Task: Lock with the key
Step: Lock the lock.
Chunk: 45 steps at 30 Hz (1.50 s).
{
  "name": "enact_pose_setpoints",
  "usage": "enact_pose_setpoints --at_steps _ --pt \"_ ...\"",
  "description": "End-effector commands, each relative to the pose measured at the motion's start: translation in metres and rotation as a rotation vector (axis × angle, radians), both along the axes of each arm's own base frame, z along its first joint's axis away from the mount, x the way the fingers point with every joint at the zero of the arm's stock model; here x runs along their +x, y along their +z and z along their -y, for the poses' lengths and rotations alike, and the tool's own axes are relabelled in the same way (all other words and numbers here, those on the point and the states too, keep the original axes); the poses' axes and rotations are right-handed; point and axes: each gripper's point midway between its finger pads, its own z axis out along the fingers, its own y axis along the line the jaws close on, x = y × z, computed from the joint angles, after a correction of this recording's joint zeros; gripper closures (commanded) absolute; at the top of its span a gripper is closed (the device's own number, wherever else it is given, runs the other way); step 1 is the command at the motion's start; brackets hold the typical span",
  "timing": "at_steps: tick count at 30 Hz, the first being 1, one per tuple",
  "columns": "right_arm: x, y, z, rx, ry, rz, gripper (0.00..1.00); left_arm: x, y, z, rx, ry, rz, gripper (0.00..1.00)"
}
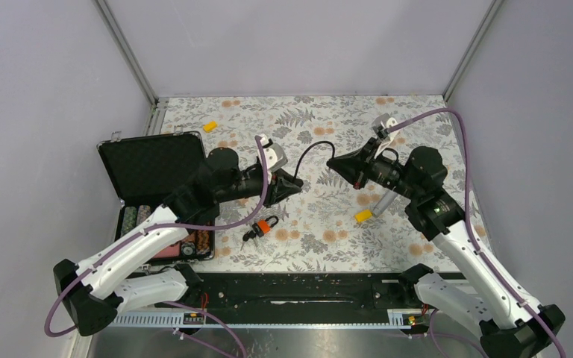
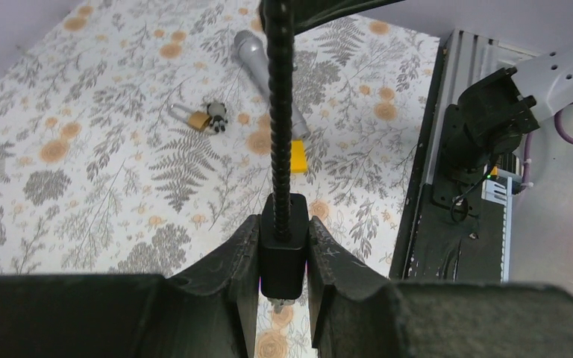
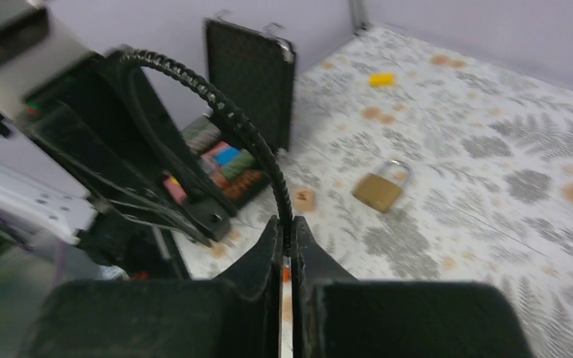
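The left gripper (image 2: pixel 282 240) clamps the plug (image 2: pixel 282 257) of a black cable (image 2: pixel 278 112); the right gripper (image 3: pixel 285 233) pinches its other end. The padlock (image 3: pixel 379 188) lies flat mid-table (image 1: pixel 418 127), between them. It is likely dense, rigid and smooth: grasp across the brass body.

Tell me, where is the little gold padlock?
In the right wrist view, the padlock lies flat on the flowery table, just right of the black cable and beside a small wooden block.
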Motion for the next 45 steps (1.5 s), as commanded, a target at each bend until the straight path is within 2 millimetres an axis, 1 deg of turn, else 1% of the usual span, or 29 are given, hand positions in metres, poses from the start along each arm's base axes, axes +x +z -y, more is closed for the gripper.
enact_pose_setpoints --at_steps 1,3,5,7,10,14,16,18,22,29,32,40,43,45 --pt "-0.036 0.075 -0.02 0.31 0.218 0.123 1.0 -0.011 0.039 0.014 -0.136 -0.124 0.168 1.0" --pt "-0.047 0.077 -0.024 0.339 0.286 0.156 1.0 -0.021 0.039 0.017 -0.147 -0.196 0.215 1.0" --pt "-0.052 0.072 -0.027 0.343 0.314 0.16 1.0 -0.029 0.042 0.018 -0.17 -0.254 0.271 1.0" --pt "-0.057 0.068 -0.03 0.333 0.347 0.161 1.0 -0.032 0.046 0.018 -0.193 -0.272 0.312 1.0" --pt "-0.068 0.065 -0.036 0.318 0.405 0.164 1.0 -0.032 0.051 0.018 -0.22 -0.266 0.337 1.0" --pt "-0.074 0.055 -0.042 0.283 0.435 0.176 1.0 -0.028 0.056 0.021 -0.232 -0.255 0.325 1.0" --pt "-0.076 0.048 -0.045 0.259 0.445 0.18 1.0 -0.023 0.058 0.022 -0.239 -0.228 0.315 1.0" --pt "-0.076 0.043 -0.047 0.241 0.441 0.181 1.0 -0.019 0.06 0.023 -0.251 -0.206 0.307 1.0" --pt "-0.073 0.036 -0.051 0.214 0.435 0.172 1.0 -0.018 0.064 0.024 -0.272 -0.202 0.305 1.0" --pt "-0.062 0.019 -0.055 0.146 0.39 0.152 1.0 -0.022 0.069 0.024 -0.292 -0.216 0.311 1.0" --pt "-0.058 0.013 -0.055 0.109 0.361 0.154 1.0 -0.027 0.069 0.024 -0.296 -0.246 0.317 1.0" --pt "-0.054 0.005 -0.056 0.077 0.342 0.154 1.0 -0.026 0.067 0.026 -0.291 -0.252 0.315 1.0" --pt "-0.06 0.003 -0.056 0.066 0.369 0.152 1.0 -0.018 0.072 0.024 -0.309 -0.196 0.31 1.0" --pt "-0.066 -0.002 -0.057 0.046 0.403 0.155 1.0 -0.007 0.079 0.022 -0.337 -0.12 0.289 1.0"
